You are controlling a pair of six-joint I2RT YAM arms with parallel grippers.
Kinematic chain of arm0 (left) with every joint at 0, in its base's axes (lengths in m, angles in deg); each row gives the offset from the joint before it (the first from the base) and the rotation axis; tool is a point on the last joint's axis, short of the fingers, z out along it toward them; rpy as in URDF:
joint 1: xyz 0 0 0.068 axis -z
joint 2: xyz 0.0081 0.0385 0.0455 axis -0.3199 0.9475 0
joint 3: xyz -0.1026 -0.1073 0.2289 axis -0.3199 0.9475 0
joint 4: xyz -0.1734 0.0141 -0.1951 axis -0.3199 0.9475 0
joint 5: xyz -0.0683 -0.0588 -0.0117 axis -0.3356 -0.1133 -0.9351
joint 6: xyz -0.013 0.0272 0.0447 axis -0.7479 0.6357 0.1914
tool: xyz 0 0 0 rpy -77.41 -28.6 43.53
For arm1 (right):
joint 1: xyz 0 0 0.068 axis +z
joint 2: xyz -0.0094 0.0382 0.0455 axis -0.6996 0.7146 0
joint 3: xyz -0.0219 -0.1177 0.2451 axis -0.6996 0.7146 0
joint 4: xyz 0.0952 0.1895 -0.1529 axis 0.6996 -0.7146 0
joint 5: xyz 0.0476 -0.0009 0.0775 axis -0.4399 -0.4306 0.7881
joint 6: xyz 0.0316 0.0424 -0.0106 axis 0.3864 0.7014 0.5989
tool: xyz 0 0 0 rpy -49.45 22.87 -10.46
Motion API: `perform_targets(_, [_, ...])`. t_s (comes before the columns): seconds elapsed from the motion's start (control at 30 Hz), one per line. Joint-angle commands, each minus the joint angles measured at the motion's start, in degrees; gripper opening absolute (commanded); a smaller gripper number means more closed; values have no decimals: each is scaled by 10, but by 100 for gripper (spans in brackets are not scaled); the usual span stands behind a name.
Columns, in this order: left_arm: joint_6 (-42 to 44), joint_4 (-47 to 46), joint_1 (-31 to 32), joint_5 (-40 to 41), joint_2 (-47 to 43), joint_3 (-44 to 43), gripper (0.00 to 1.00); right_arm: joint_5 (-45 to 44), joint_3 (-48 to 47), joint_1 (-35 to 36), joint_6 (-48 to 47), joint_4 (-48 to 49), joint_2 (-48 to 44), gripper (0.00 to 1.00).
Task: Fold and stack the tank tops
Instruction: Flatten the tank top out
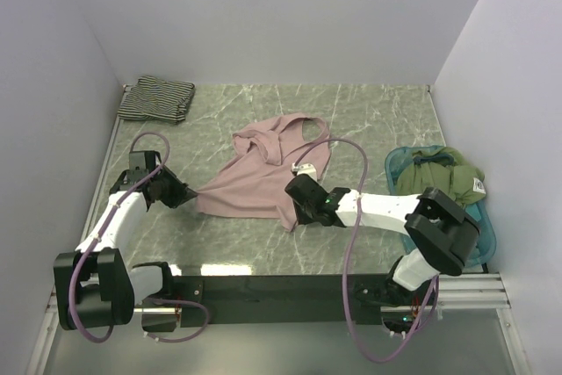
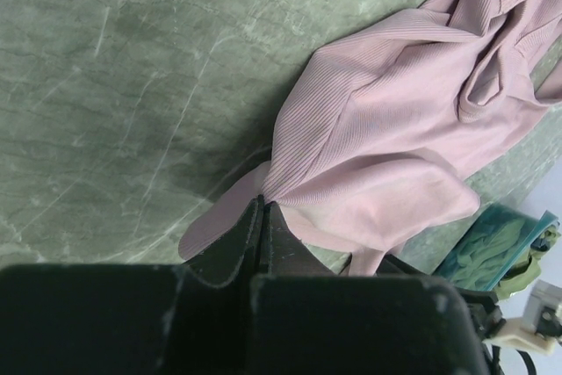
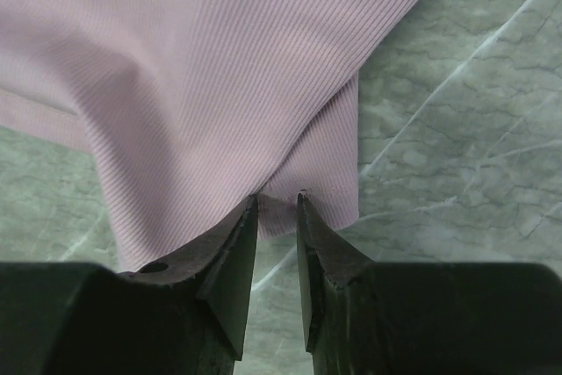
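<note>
The dusty mauve-pink tank top (image 1: 263, 177) lies crumpled in the middle of the table, straps toward the back. My left gripper (image 1: 189, 192) is at its near left corner, and in the left wrist view the gripper (image 2: 263, 204) is shut on that corner of the pink fabric (image 2: 395, 111). My right gripper (image 1: 294, 208) is at the near right corner. In the right wrist view it (image 3: 277, 198) stands narrowly open, with the hem of the pink fabric (image 3: 202, 68) between its tips. The black-and-white striped tank top (image 1: 156, 98) lies folded at the back left.
A teal plastic tray (image 1: 486, 236) with a bunched green garment (image 1: 439, 173) stands at the right edge. White walls enclose the marbled green table (image 1: 369, 120) on three sides. The tray also shows in the left wrist view (image 2: 492, 248).
</note>
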Motion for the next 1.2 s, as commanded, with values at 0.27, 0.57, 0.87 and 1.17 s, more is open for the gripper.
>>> perform_targets(0.27, [12,-16,-3,-13,7,-18,1,-8,-13,7,-2,6,12,33])
perform_targets(0.57, [13,-16,-6,-13,9,-19,1,6,16,17,22,-6,-8,33])
perform_targets(0.87, [16,-10,-10,-12,4,-26,1,-9,16,19,37,-33,-3,23])
perform_targets(1.17, [24,0,-21,-18,4,-39,1,-21,-14,-13,65,-141,-117,0])
